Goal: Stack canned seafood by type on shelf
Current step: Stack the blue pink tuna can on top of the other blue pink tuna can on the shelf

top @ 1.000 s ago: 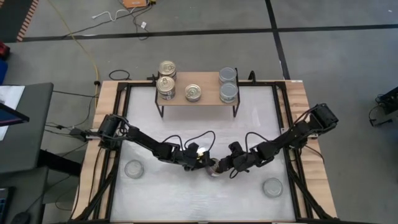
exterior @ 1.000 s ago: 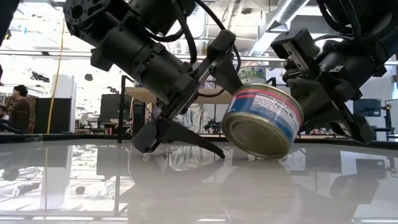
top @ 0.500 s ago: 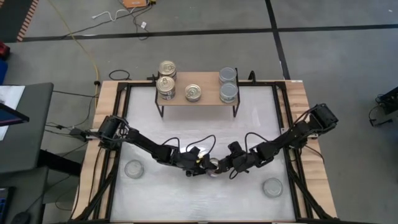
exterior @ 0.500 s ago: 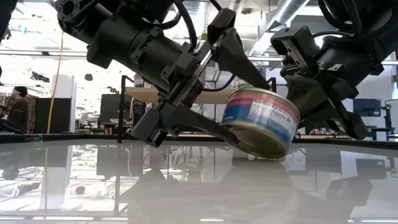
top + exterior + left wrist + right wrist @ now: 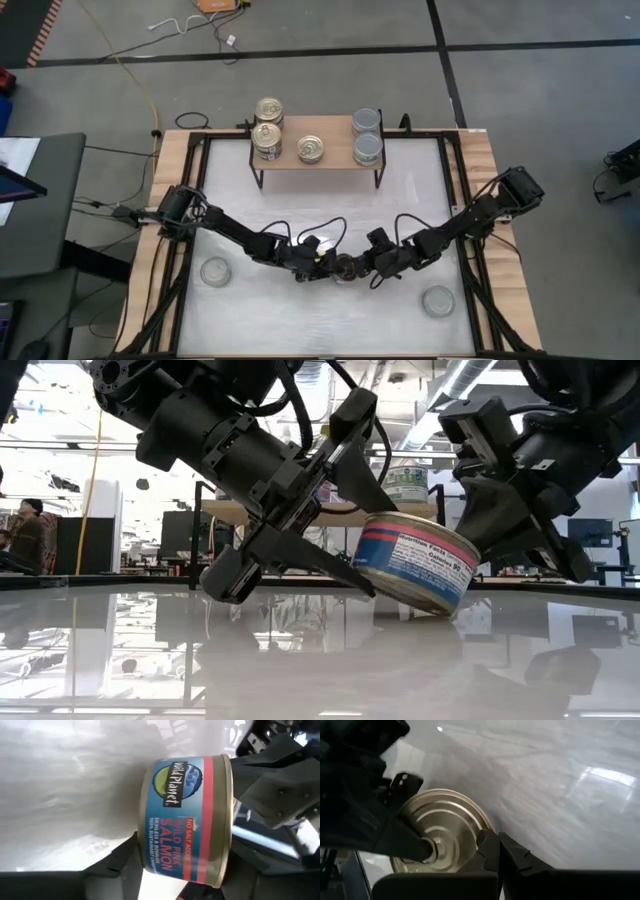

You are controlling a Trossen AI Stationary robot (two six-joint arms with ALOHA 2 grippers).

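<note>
A salmon can [image 5: 415, 565] with a blue-and-red label sits tilted at mid-table, between my two grippers [image 5: 345, 267]. My left gripper [image 5: 368, 535] comes from the left and is shut on it. My right gripper [image 5: 497, 851] is shut, its tips at the can's right-hand rim. The wooden shelf [image 5: 335, 155] stands at the far edge. On it are two gold-lidded cans [image 5: 267, 138] one behind the other, a single gold-lidded can [image 5: 312, 150] and two silver cans [image 5: 367, 150] one behind the other. My left gripper pinches the can across its two flat ends. One finger [image 5: 405, 840] lies on the centre of the upturned gold end [image 5: 445, 827], and the other [image 5: 320, 560] reaches under the lower end. The fingers come slanting down from the table's left. The can stays tilted; whether its low right edge [image 5: 445, 605] rests on the table I cannot tell. My right gripper's shut fingertips stand against the rim of the upturned end [image 5: 482, 834], on the can's right side, coming slanting down from the right. Whether they only lean on the rim or grip it does not show.
Two loose silver-lidded cans lie on the white tabletop, one near left [image 5: 215, 270] and one near right [image 5: 438, 300]. The shelf has bare board between its cans. Black frame rails run along the table's edges.
My left gripper has shut on the can, its fingers closing from wide apart onto the two flat ends. The can has tipped from a steep tilt to a flatter one.
</note>
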